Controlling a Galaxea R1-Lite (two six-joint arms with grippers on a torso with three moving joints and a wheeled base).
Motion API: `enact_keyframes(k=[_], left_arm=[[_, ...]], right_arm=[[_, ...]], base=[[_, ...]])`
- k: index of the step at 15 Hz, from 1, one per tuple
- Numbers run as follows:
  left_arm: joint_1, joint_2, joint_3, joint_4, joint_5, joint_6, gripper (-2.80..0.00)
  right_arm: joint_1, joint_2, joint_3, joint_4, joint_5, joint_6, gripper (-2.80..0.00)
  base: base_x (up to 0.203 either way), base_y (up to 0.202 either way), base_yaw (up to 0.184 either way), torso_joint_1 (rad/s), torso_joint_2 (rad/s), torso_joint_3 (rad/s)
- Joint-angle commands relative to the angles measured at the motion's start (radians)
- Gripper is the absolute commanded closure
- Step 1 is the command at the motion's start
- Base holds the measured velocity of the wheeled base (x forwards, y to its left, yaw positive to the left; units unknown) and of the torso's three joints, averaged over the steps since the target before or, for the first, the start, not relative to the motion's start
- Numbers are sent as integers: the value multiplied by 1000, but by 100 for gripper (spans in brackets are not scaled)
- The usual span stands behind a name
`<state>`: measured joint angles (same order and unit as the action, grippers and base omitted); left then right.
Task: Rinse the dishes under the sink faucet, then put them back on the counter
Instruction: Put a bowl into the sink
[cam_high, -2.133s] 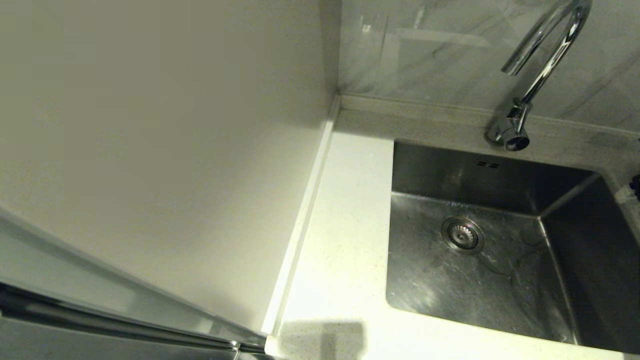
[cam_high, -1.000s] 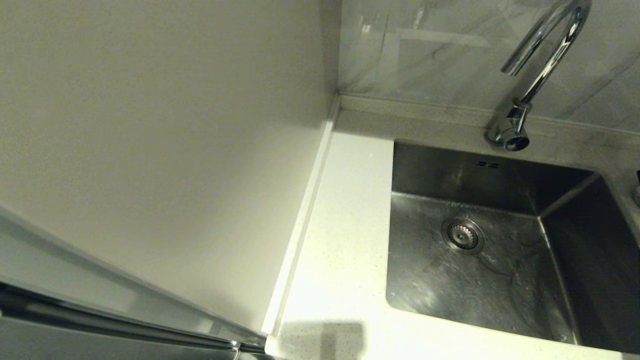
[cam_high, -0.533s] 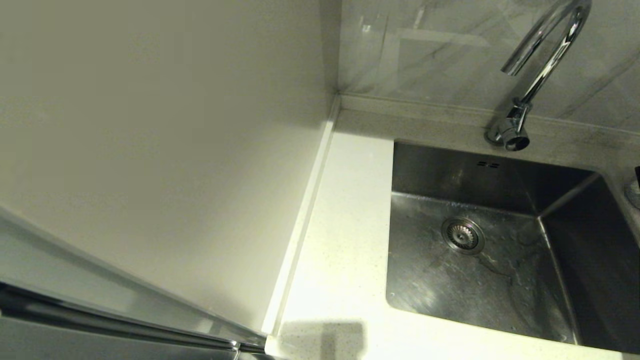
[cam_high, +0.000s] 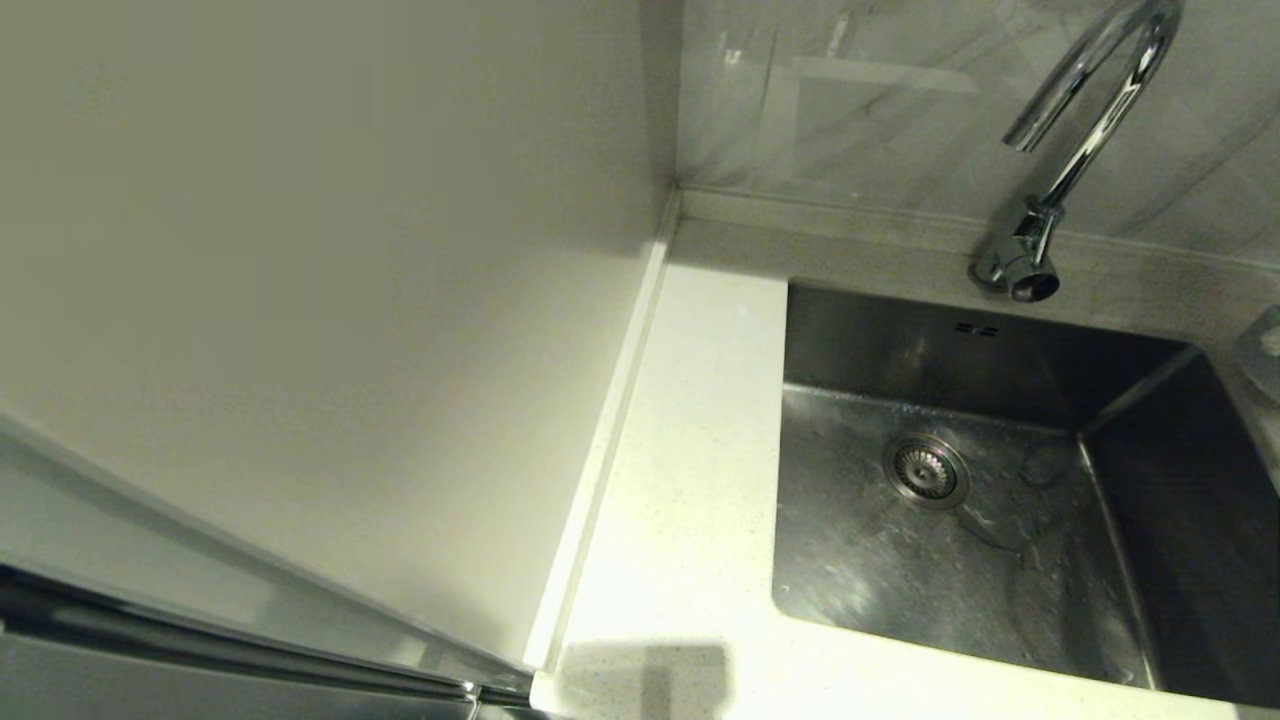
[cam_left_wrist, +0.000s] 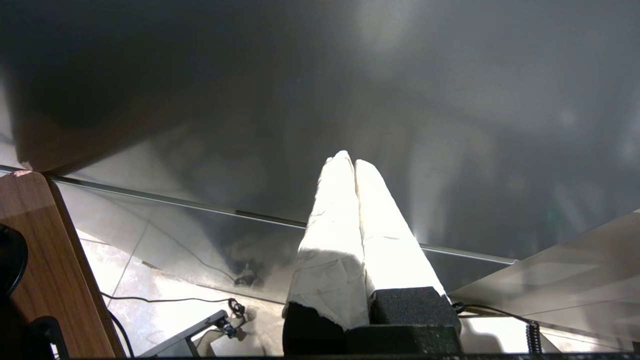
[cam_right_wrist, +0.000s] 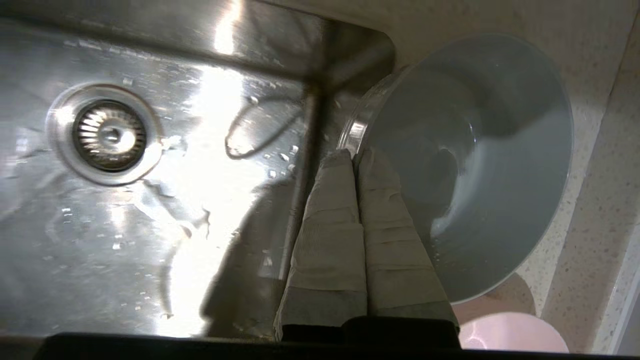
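My right gripper (cam_right_wrist: 356, 154) is shut on the rim of the pale grey-blue bowl (cam_right_wrist: 490, 165), which hangs tilted over the sink's right rim and the counter (cam_right_wrist: 590, 240) beside it. In the head view only the bowl's edge (cam_high: 1262, 350) shows at the far right. Below it a pale pink bowl (cam_right_wrist: 515, 332) rests on the counter. The yellow-green bowl is out of view. The steel sink (cam_high: 1000, 560) is wet, with its drain (cam_high: 925, 470) left of middle. The chrome faucet (cam_high: 1085, 140) arches over the back edge. My left gripper (cam_left_wrist: 354, 162) is shut and empty, parked low beside a dark panel.
A strip of white speckled counter (cam_high: 690, 480) runs along the sink's left side. A plain cream wall panel (cam_high: 350, 300) rises to its left, and a marbled backsplash (cam_high: 880, 110) stands behind the faucet. Two overflow slots (cam_high: 973, 328) mark the sink's back wall.
The pale bowl has slid in from the right edge of the head view, showing more of itself beside the sink. The left arm has not moved.
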<state>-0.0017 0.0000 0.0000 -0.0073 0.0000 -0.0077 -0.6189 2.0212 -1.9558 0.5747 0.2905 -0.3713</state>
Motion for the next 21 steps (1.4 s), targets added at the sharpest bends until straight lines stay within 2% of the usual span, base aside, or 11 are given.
enact_keyframes(k=[1, 4, 7, 11, 12, 14, 17, 19, 21], left_arm=[[0, 0, 3, 0, 1, 0, 0], [0, 0, 3, 0, 0, 0, 0], [0, 0, 3, 0, 0, 0, 0], [0, 0, 3, 0, 0, 0, 0], [0, 0, 3, 0, 0, 0, 0], [0, 0, 3, 0, 0, 0, 0], [0, 0, 3, 0, 0, 0, 0], [0, 0, 3, 0, 0, 0, 0], [0, 0, 2, 0, 0, 0, 0]], right_arm=[[1, -79, 40, 4, 37, -3, 0], [2, -177, 131, 41, 97, -23, 0], [2, -290, 269, 113, 144, -91, 0], [30, -372, 494, 135, 155, -196, 0], [46, -379, 536, 135, 157, -243, 0], [80, -367, 569, 132, 160, -322, 0], [129, -340, 580, 126, 178, -390, 0], [165, -307, 620, 44, 179, -401, 0], [188, -260, 685, -127, 179, -403, 0]], base=[[0, 0, 0, 0, 0, 0], [0, 0, 0, 0, 0, 0], [0, 0, 0, 0, 0, 0], [0, 0, 0, 0, 0, 0], [0, 0, 0, 0, 0, 0], [0, 0, 0, 0, 0, 0], [0, 0, 0, 0, 0, 0], [0, 0, 0, 0, 0, 0], [0, 0, 0, 0, 0, 0]])
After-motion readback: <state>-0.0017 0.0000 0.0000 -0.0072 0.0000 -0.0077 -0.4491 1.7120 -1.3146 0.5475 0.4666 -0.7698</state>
